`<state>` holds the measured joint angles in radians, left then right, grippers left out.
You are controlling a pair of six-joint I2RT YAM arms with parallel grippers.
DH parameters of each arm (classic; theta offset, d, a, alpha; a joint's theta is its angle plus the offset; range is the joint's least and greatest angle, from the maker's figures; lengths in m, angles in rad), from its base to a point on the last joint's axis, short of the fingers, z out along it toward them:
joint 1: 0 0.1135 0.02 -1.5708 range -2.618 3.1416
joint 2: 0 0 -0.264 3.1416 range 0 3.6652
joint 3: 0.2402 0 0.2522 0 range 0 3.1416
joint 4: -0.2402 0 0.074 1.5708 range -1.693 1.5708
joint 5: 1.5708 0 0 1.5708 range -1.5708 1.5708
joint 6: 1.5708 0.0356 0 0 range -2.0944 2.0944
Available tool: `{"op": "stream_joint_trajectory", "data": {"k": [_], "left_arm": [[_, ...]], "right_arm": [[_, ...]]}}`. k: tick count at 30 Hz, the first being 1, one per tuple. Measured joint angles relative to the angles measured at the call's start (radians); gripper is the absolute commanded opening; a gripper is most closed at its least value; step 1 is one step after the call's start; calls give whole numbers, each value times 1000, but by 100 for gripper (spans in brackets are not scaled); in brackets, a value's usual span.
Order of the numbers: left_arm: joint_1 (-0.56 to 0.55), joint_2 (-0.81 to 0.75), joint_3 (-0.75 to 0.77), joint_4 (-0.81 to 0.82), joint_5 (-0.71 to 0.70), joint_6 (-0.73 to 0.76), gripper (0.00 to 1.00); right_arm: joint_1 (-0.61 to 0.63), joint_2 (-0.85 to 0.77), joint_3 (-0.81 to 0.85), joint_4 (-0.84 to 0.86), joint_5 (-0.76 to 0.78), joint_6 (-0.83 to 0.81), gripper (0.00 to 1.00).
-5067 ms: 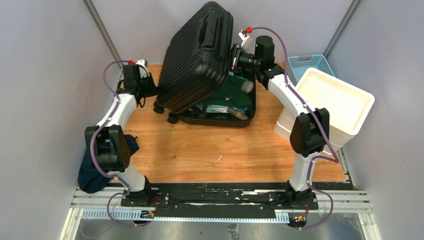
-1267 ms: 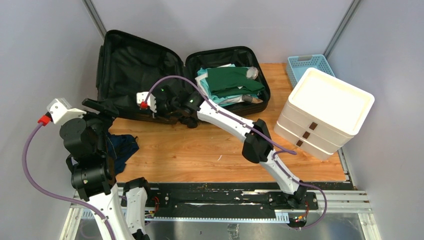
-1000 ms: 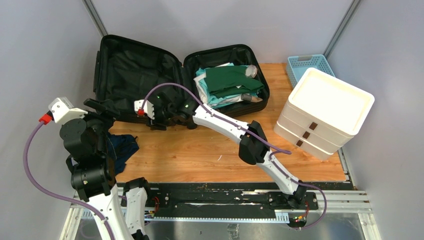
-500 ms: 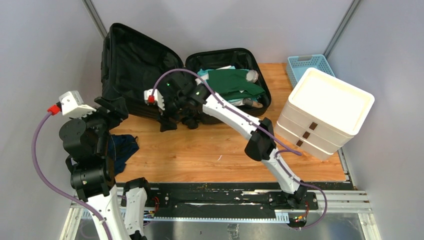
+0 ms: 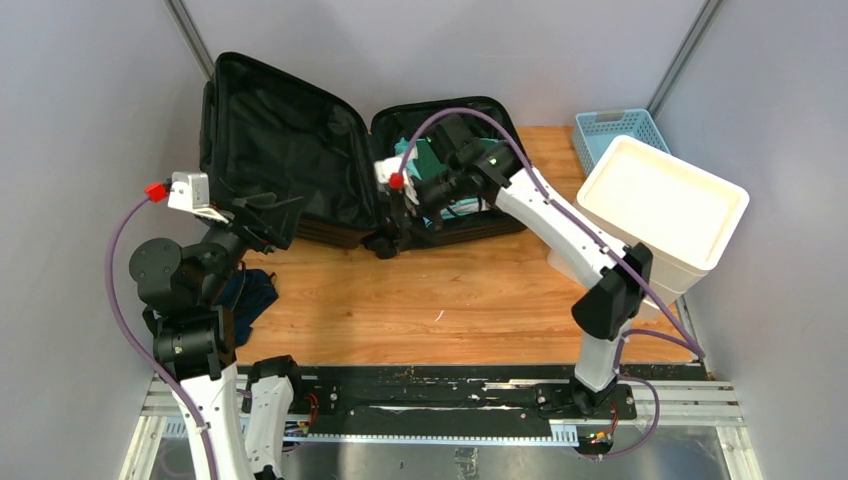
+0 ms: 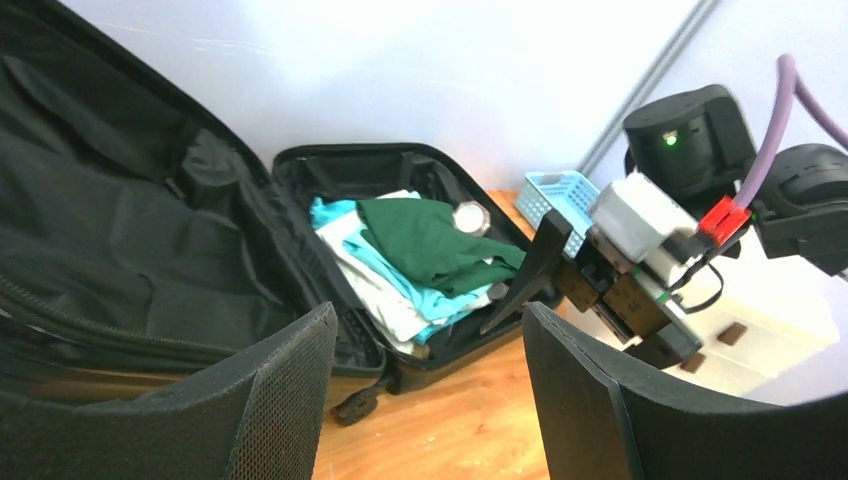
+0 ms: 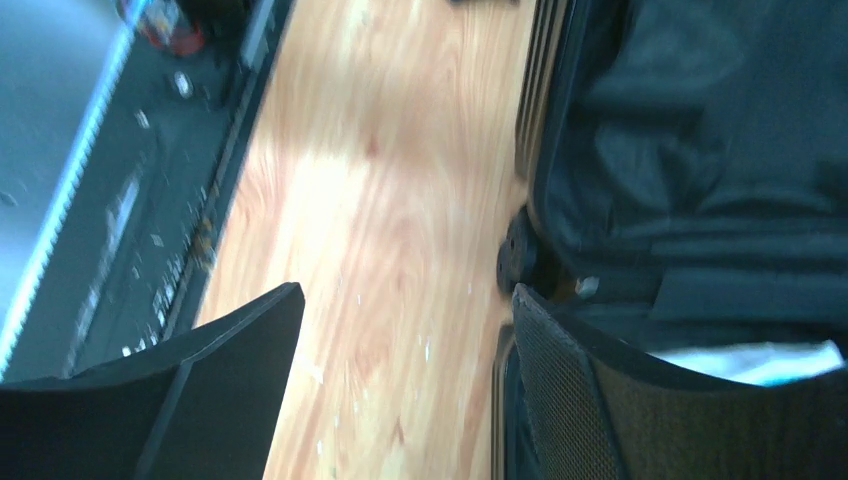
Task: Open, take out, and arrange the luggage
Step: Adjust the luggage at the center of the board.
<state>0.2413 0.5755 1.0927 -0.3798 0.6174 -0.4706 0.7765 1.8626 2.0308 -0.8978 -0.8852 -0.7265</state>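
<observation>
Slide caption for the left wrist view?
Open luggage, folded clothes inside, framed by the open left hand.

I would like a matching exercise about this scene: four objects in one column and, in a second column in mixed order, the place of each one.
Objects
1. large black hard-shell suitcase
2. folded dark green garment
3. light-blue mesh basket
4. white stacked drawer unit

Places
A. far right corner
B. right edge of the wooden table, nearer than the basket
C. inside the suitcase's right half
D. far side of the table, lying open

Pairs: 1-D, 2-C, 3-A, 4-B
</observation>
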Motion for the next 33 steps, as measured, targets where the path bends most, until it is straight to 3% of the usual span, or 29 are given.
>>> {"op": "stream_joint_trajectory", "data": {"k": [3, 7, 16, 19, 22, 24, 27, 33], "left_arm": [[-7, -6, -28, 25, 37, -8, 72], [-18, -15, -43, 40, 67, -12, 72], [-29, -35, -45, 43, 91, -8, 72], [-32, -35, -46, 43, 95, -5, 73], [-34, -36, -52, 48, 100, -3, 73], [-34, -38, -64, 56, 107, -4, 73], [-34, -39, -81, 63, 116, -4, 73], [-34, -41, -91, 64, 122, -2, 73]], "right_arm": [[-23, -74, -175, 6, 87, -128, 79], [-32, -59, -341, 34, 239, -251, 78], [-108, 106, -308, 98, 361, -345, 71], [-108, 133, -305, 113, 371, -349, 56], [-108, 155, -303, 121, 378, -350, 22], [-108, 168, -291, 125, 377, -353, 8], [-106, 179, -277, 121, 365, -340, 1], [-55, 211, -225, 114, 378, -287, 0]]}}
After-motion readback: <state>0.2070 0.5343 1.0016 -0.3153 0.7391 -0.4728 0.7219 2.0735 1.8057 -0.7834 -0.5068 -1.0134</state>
